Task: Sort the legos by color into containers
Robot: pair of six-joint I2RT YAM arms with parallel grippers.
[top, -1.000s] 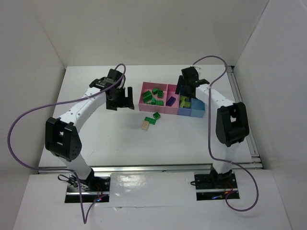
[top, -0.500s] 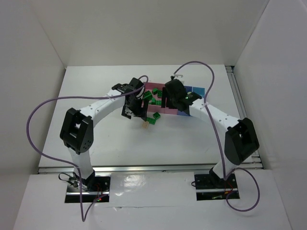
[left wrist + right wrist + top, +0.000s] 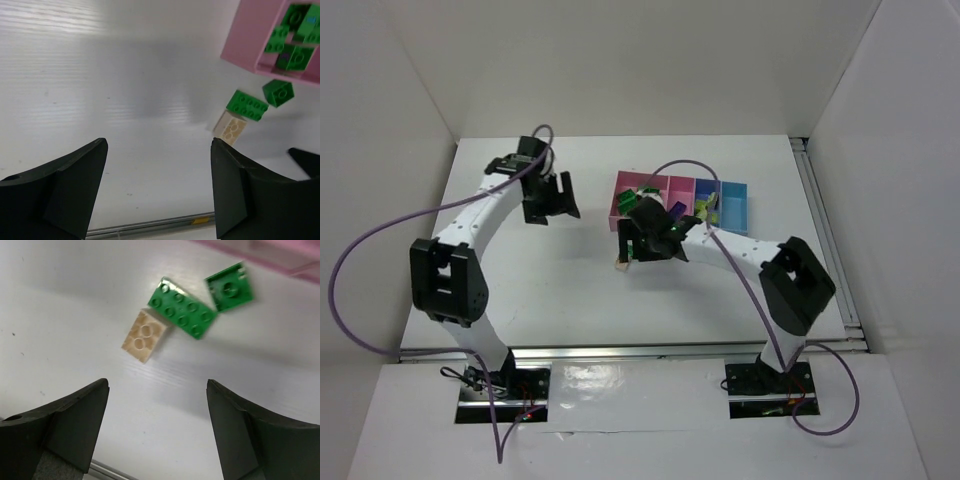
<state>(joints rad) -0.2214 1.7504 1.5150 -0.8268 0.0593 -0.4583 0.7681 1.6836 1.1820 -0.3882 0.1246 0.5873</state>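
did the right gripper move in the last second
Yes: right gripper went left and nearer, off the blue bin to the large pink bin's front.

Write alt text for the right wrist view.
The right gripper, jaws open, hovers over a beige brick beside a long green brick, with a small green brick nearby on the white table. The edge of a pink bin shows top right.

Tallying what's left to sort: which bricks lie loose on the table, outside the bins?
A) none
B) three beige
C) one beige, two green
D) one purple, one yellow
C: the right wrist view shows a beige brick, a long green brick and a small green brick on the table beside the pink bin.
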